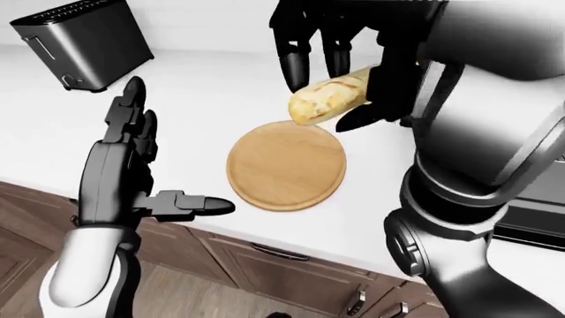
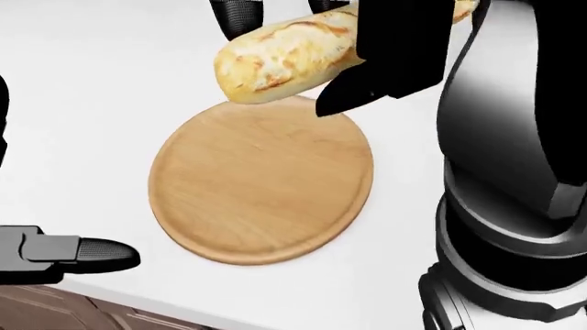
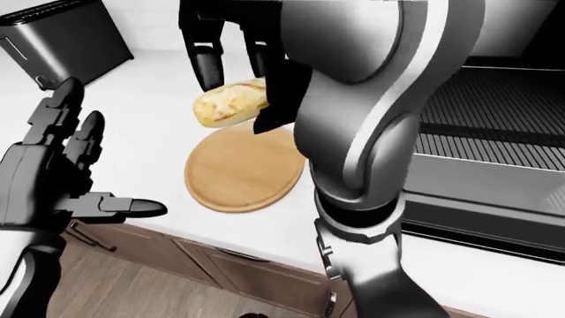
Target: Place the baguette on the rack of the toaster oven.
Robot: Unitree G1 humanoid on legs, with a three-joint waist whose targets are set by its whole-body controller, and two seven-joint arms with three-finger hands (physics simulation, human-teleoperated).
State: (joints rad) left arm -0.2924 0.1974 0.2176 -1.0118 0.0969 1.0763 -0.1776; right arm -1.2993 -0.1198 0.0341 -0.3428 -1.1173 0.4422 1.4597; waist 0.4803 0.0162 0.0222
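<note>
The golden baguette (image 2: 284, 58) hangs in the air above the round wooden board (image 2: 261, 185), held by my right hand (image 1: 340, 83), whose black fingers (image 1: 296, 69) close round it. The board lies bare on the white counter (image 1: 194, 99). At the right of the right-eye view the toaster oven (image 3: 503, 152) stands with its door down and its rack (image 3: 495, 109) showing. My left hand (image 1: 132, 165) hovers open over the counter's near edge, left of the board, holding nothing.
A dark slot toaster (image 1: 84, 43) stands at the top left of the left-eye view. Wooden cabinet fronts (image 1: 283, 271) run below the counter edge. My right arm (image 3: 353, 132) fills the middle of the right-eye view and hides part of the oven.
</note>
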